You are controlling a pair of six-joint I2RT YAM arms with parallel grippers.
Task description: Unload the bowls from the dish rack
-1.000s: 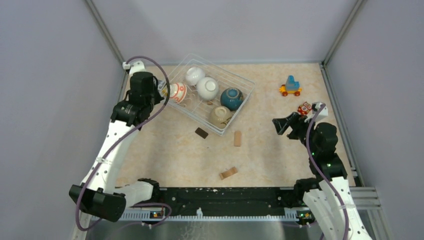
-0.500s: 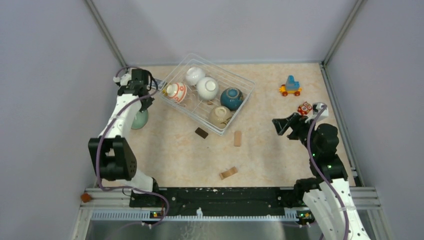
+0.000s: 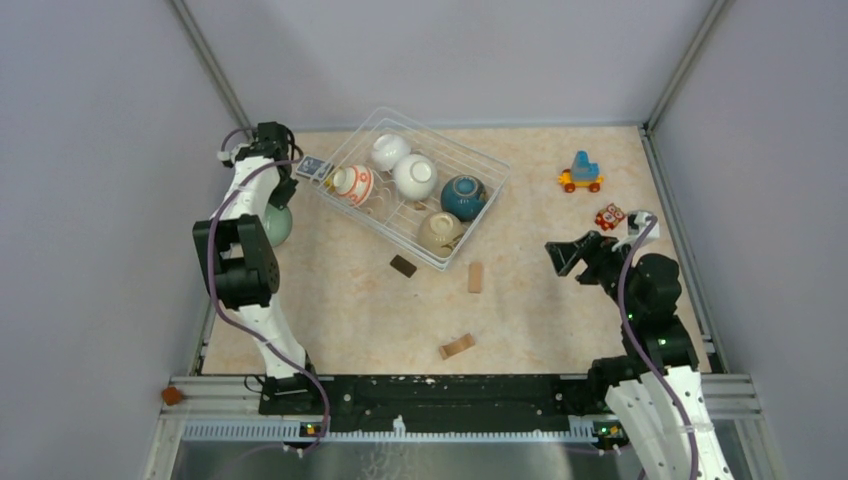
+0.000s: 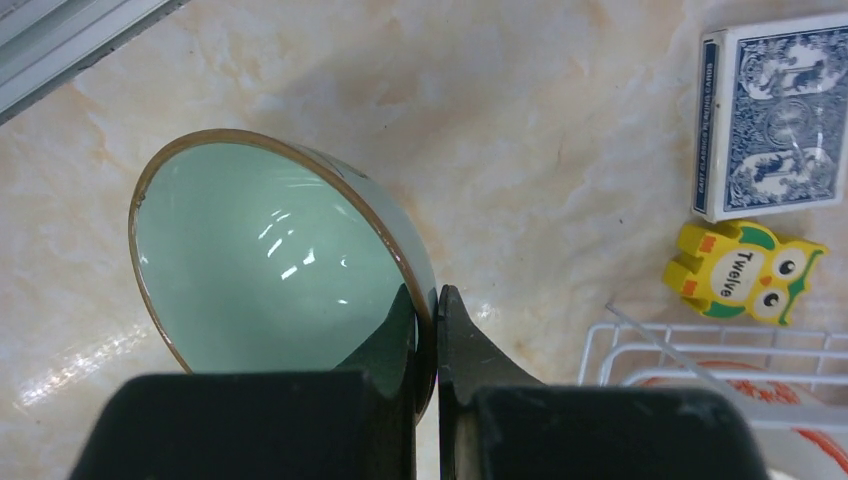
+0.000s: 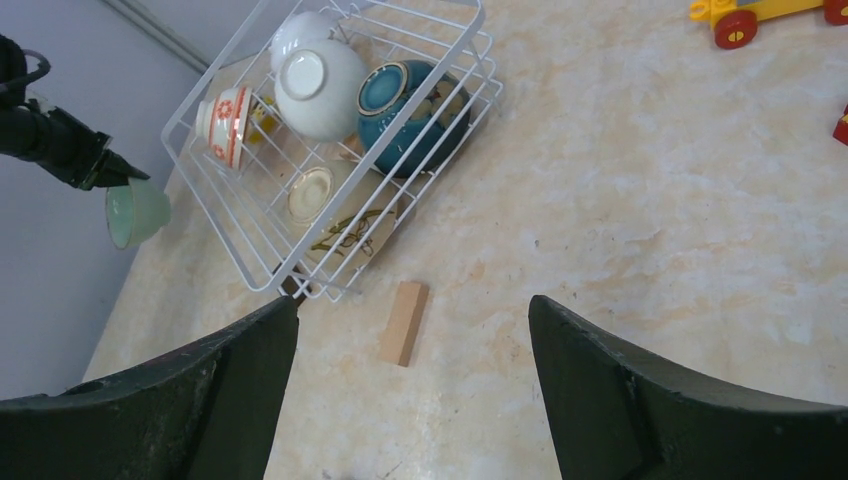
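Note:
The white wire dish rack stands at the far middle-left, also in the right wrist view. It holds two white bowls, an orange-red patterned bowl, a dark teal bowl and a beige bowl. My left gripper is shut on the rim of the pale green bowl, which is tilted just over the table left of the rack. My right gripper is open and empty, right of the rack.
A card deck and a yellow owl toy lie by the rack's left corner. Two wooden blocks and a dark block lie in front of the rack. A toy train and a small red toy sit at the far right.
My left arm has come down near the rack's left end with the pale green bowl, now low beside the rack. The right arm has barely moved.

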